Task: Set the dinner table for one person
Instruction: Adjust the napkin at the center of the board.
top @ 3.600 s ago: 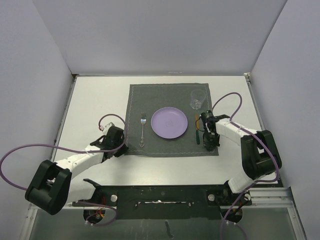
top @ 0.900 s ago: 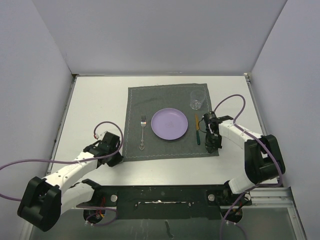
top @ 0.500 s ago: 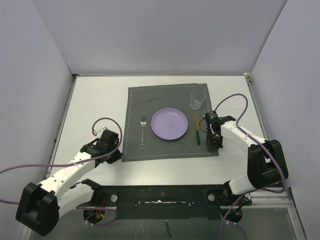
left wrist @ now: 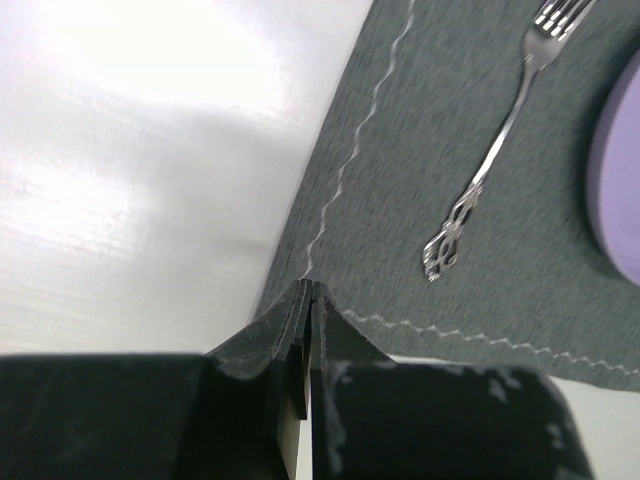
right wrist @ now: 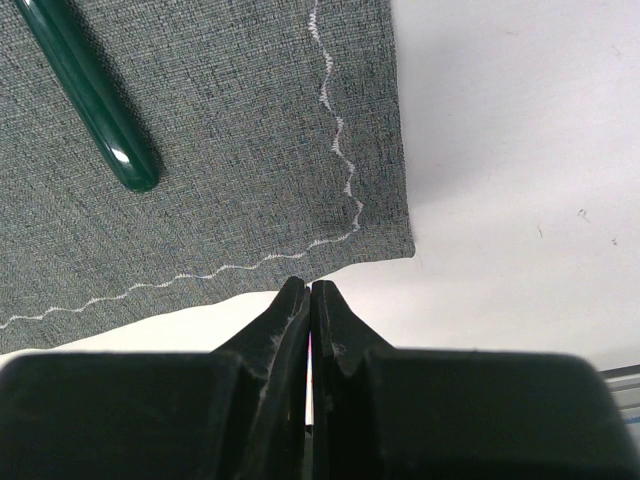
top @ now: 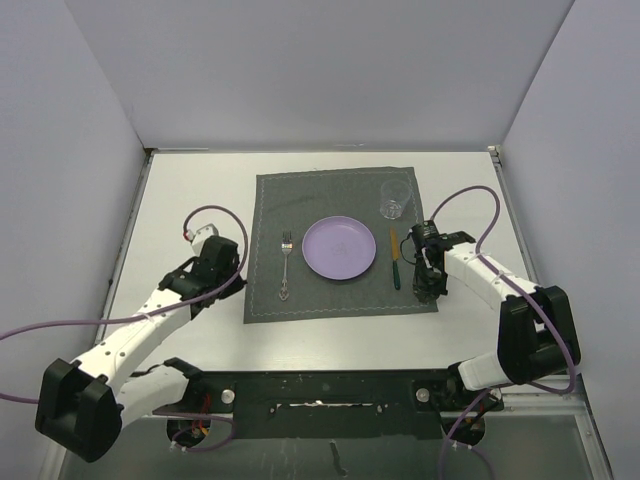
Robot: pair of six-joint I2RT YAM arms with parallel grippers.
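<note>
The white dinner table (top: 190, 200) carries a dark grey placemat (top: 330, 190). On the mat lie a purple plate (top: 340, 248), a silver fork (top: 285, 265) to its left, a green-handled knife (top: 395, 262) to its right and a clear glass (top: 395, 200) at the far right. My left gripper (top: 234, 288) is shut and empty, its tip over the mat's left edge near the near-left corner (left wrist: 308, 290). My right gripper (top: 428, 290) is shut and empty, its tip (right wrist: 308, 287) over bare table just off the mat's near edge by the near-right corner.
In the left wrist view the fork (left wrist: 490, 165) and the plate's rim (left wrist: 615, 190) lie ahead on the mat. In the right wrist view the knife's handle end (right wrist: 95, 100) lies left of the fingers. Grey walls enclose the table on three sides.
My left gripper has moved from beside the mat's near-left corner away from me along its left edge. The mat's near-left corner sits slightly nearer than at first. The right gripper has barely moved.
</note>
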